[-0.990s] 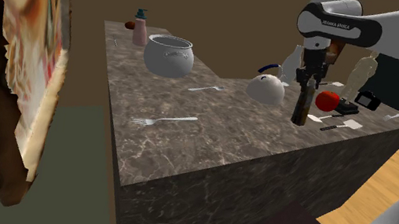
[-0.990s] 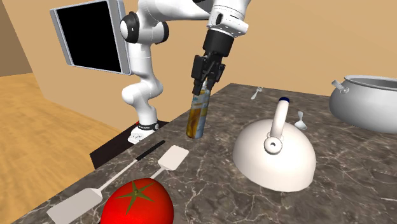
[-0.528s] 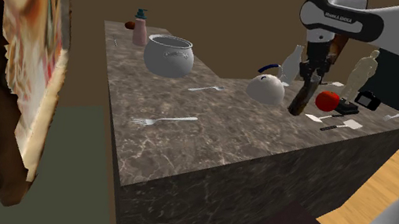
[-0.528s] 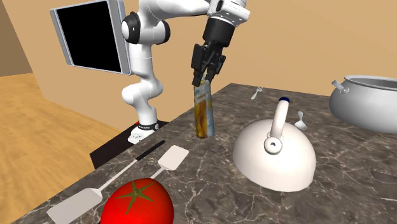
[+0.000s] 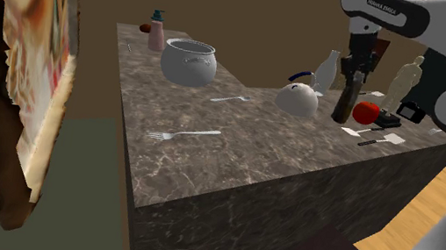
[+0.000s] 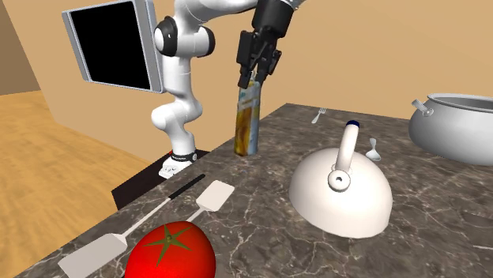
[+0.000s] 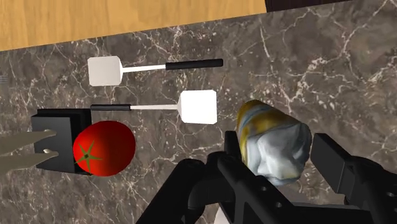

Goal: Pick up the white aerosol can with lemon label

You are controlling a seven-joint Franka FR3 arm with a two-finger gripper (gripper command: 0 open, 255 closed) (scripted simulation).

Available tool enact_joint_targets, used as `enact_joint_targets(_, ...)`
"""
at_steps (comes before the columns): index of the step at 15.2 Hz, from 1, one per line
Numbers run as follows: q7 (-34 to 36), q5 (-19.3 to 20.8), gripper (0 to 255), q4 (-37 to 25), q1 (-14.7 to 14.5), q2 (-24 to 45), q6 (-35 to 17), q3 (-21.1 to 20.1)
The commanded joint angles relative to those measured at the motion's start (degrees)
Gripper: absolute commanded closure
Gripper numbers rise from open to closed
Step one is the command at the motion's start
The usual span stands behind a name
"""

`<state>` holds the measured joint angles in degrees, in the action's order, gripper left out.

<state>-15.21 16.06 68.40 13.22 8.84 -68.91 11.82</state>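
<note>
Lift phase. My gripper (image 6: pixel 254 75) is clamped on the top of the can (image 6: pixel 247 118), one black finger on each side. Compared with a second ago the can has risen: it then stood low on the desk (image 6: pixel 442 237), half a second ago it hung tilted, and now it hangs upright again and higher, above the desk edge that faces my stand. In the shoulder view the can (image 5: pixel 345 100) hangs below the gripper (image 5: pixel 351 75), with a gap under its base. I judge the pick to be essentially done; only keeping the clasp firm remains.

Shapes and surfaces. The can is a slim cylinder, pale at the top with a yellow-brown printed band around the body. In the wrist view its rounded top (image 7: pixel 273 143) looks greyish white. The desk is dark veined stone, flat and glossy. Beneath the can lie two flat white spatulas (image 7: pixel 198 105) with thin dark handles. Beside them is a smooth red tomato (image 7: pixel 104 148). A domed white kettle (image 6: pixel 341 189) sits further in from the edge.
</note>
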Motion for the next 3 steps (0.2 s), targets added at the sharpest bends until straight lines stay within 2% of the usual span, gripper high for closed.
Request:
enact_joint_targets(1, -0.7, 0.0, 255, -3.4, 0.1, 1.3, 2.0, 0.1)
enact_joint_targets(3, -0.8, 0.0, 255, -3.7, 0.1, 1.4, 2.2, 0.1)
